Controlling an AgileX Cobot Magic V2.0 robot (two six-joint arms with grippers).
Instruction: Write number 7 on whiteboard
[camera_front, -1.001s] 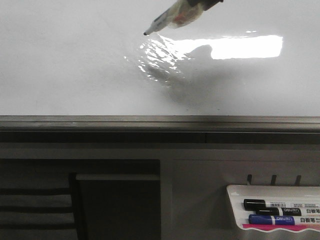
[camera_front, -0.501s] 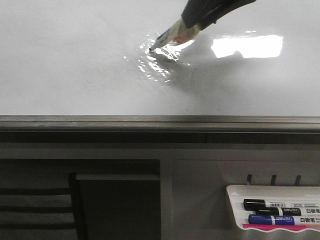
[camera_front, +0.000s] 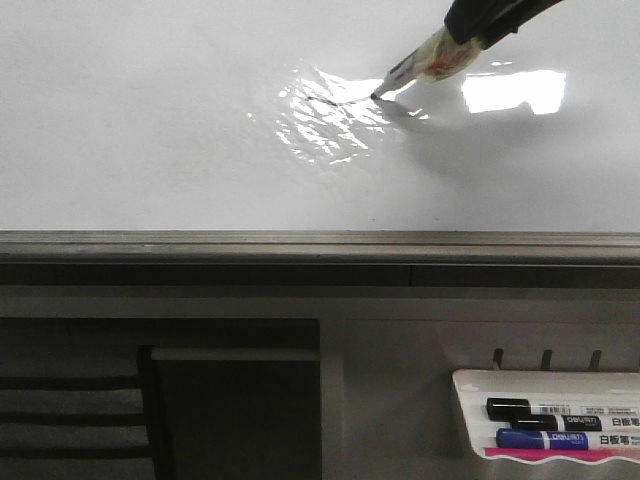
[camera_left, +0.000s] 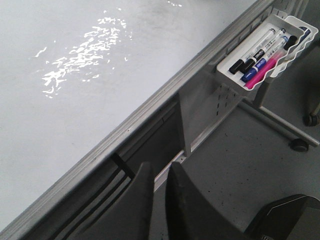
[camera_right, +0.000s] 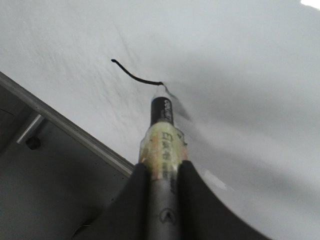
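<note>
The whiteboard (camera_front: 150, 130) is glossy white and fills the upper front view, with a grey edge rail (camera_front: 320, 245). My right gripper (camera_front: 462, 35) is shut on a taped marker (camera_front: 425, 62) whose tip touches the board. Of the number 7, only a short black stroke (camera_front: 345, 99) shows, ending at the tip. In the right wrist view the gripper (camera_right: 162, 167) holds the marker (camera_right: 162, 120) at the end of the curved stroke (camera_right: 132, 75). My left gripper (camera_left: 159, 167) is shut and empty, below the board's rail (camera_left: 150, 107), away from the writing.
A white marker tray (camera_front: 470, 410) with black and blue markers hangs below the rail at the right; it also shows in the left wrist view (camera_left: 225, 70). A bright rectangular glare (camera_front: 510, 92) lies on the board near the marker. The stand's wheel (camera_left: 299, 145) is on the floor.
The marker came down onto the board, then slid right along it and left a short black stroke. The right gripper moved right with it.
</note>
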